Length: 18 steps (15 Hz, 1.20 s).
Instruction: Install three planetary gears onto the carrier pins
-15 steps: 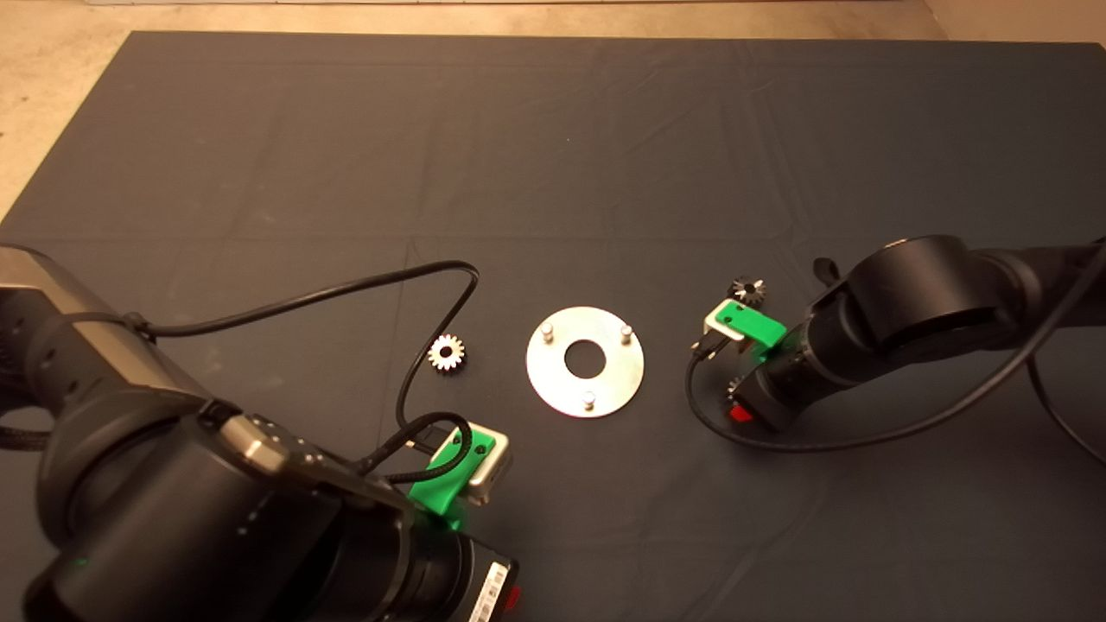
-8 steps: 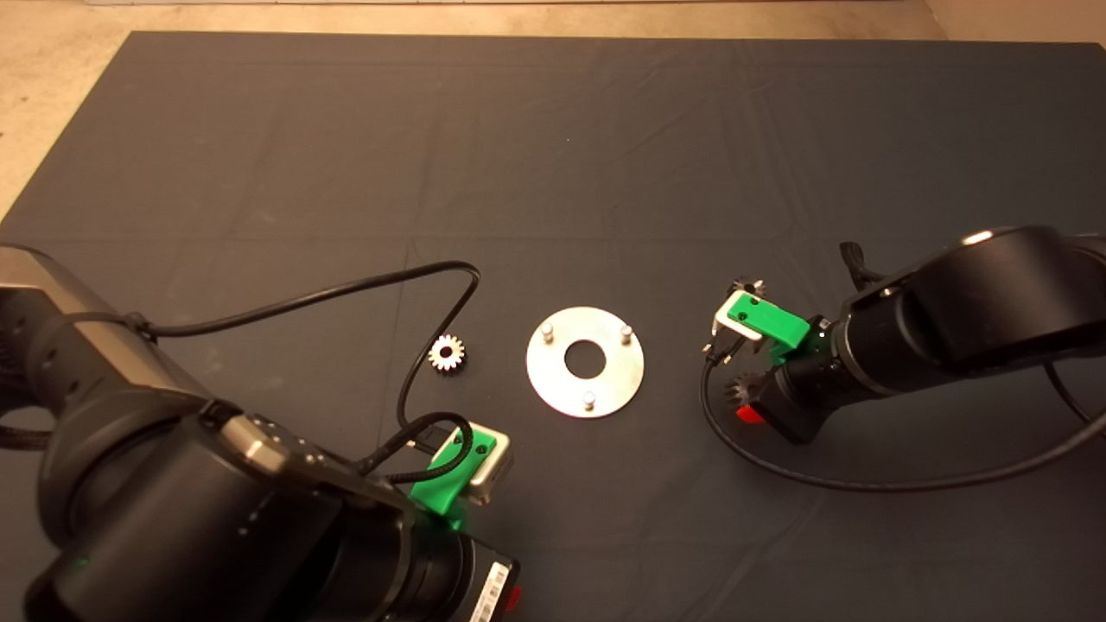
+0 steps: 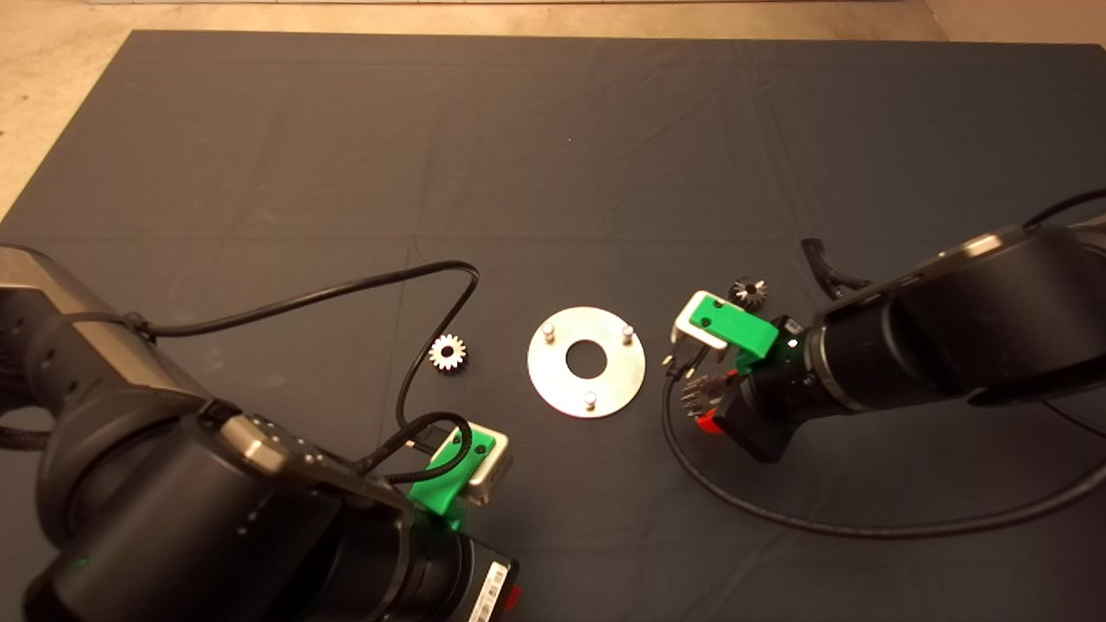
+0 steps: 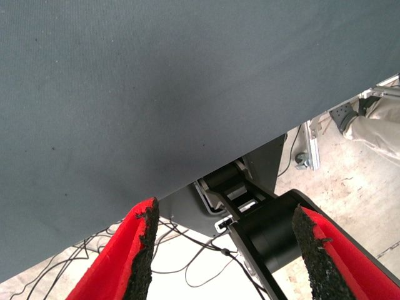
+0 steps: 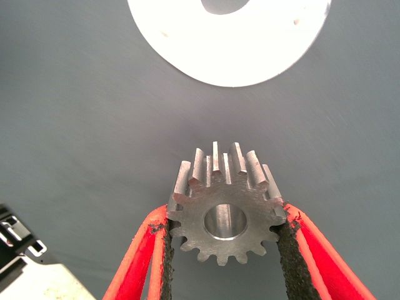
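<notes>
Clamped on one small silvery-grey toothed gear, the right gripper hangs just right of the shiny round steel disc; its three upright pins stand bare. Two gears lie on the mat. Parked near-left, the left gripper gapes empty.

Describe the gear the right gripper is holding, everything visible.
The held gear is a small silvery-grey metal spur gear with short straight teeth and a round centre bore. It is clamped at opposite sides of its toothed rim between the black pads of the right gripper, lifted off the dark mat, with one flat face toward the wrist camera. In the head view it sits just right of the carrier disc, not touching it and not yet on any pin.
</notes>
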{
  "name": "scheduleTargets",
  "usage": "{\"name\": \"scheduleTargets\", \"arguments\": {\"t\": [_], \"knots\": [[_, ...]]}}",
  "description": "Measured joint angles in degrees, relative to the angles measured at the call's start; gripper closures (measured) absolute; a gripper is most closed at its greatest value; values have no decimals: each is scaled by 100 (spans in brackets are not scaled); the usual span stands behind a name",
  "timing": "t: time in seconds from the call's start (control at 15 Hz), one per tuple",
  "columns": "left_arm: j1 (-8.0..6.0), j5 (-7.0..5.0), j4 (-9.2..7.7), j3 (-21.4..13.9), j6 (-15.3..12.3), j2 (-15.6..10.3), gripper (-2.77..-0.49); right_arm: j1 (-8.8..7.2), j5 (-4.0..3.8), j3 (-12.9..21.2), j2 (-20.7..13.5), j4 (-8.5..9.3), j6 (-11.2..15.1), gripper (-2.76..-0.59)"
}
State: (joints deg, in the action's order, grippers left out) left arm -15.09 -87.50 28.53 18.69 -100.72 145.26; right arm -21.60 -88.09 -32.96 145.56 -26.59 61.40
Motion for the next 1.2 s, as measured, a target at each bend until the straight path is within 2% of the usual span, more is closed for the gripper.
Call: {"name": "scheduleTargets", "arguments": {"t": [0.2, 0.53, 0.8, 1.2], "knots": [[0, 2, 0, 0, 0, 0, -147, -2, 16, -206, 410, 5, 34, -94], [0, 2, 0, 0, 0, 18, -147, 39, 2, -601, 818, 7, 39, -94], [-3, 2, 0, 0, 0, 34, -147, 204, -5, -1037, 1069, 7, -7, -94], [-4, 2, 0, 0, -2, 44, -147, 243, -6, -1471, 1384, 58, -130, -94]]}}
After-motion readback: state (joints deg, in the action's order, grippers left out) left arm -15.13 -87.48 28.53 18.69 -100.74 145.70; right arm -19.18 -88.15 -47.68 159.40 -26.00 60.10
